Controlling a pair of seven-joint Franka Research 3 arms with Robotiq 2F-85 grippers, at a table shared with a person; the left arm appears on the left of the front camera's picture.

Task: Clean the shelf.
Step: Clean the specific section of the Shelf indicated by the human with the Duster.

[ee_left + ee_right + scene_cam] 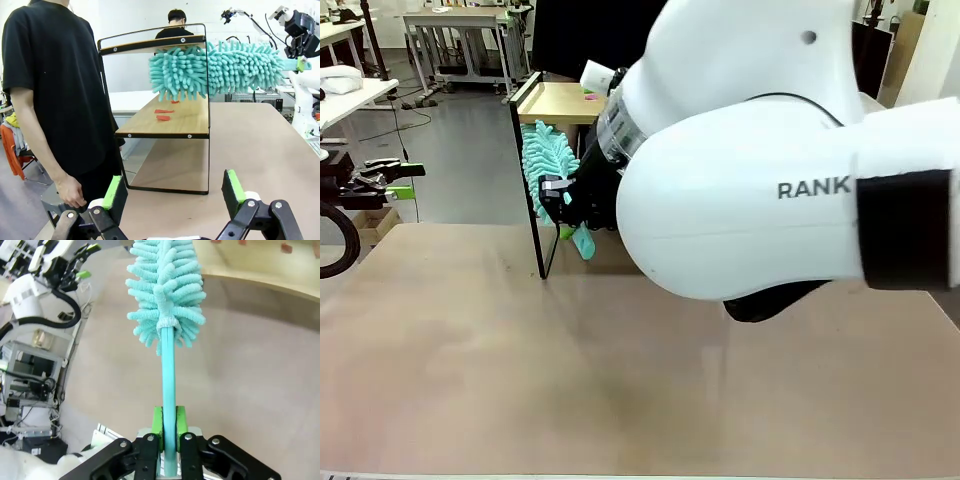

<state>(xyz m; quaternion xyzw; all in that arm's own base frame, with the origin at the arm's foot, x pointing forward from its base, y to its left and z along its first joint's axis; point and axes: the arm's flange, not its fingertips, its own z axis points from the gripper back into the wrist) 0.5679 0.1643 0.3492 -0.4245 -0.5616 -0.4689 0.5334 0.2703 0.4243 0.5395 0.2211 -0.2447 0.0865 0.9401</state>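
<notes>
Teal fluffy microfibre duster (220, 67) at the side of the two-board wooden shelf (160, 135) with black frame, which stands on the beige desk (260, 150). Our right hand (169, 427) is clenched on the duster's handle; our left hand (174, 192) hangs released.

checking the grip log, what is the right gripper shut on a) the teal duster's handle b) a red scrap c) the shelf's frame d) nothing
a: the right wrist view shows the right gripper pinching the handle of the teal duster, its head toward the shelf.
</notes>
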